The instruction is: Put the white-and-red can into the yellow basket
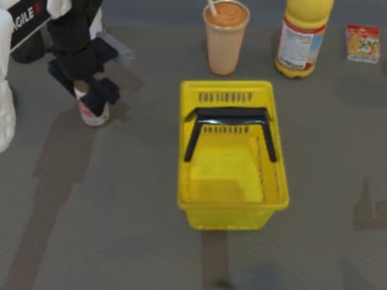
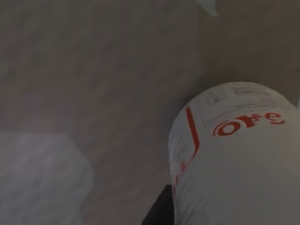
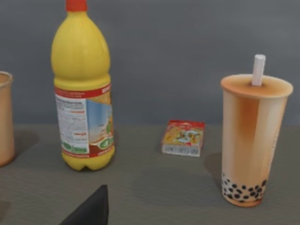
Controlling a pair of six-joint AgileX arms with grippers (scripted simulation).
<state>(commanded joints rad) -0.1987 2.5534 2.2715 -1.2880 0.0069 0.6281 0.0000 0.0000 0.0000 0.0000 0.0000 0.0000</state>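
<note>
The white-and-red can stands upright directly under the left end effector, which grasps its top.

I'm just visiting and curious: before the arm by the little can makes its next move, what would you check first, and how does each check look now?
1. Left gripper at the white-and-red can: ok, it is right on top of it.
2. Firm hold on the can: cannot tell; the fingers are hidden.
3. Can upright on the table: ok.
4. Yellow basket free inside: ok, nothing lies in it.
5. Black handle crosses the basket's opening: not ok, lower the can clear of it.
6. Cup and yellow bottle stand behind the basket, off the path: ok.
</note>
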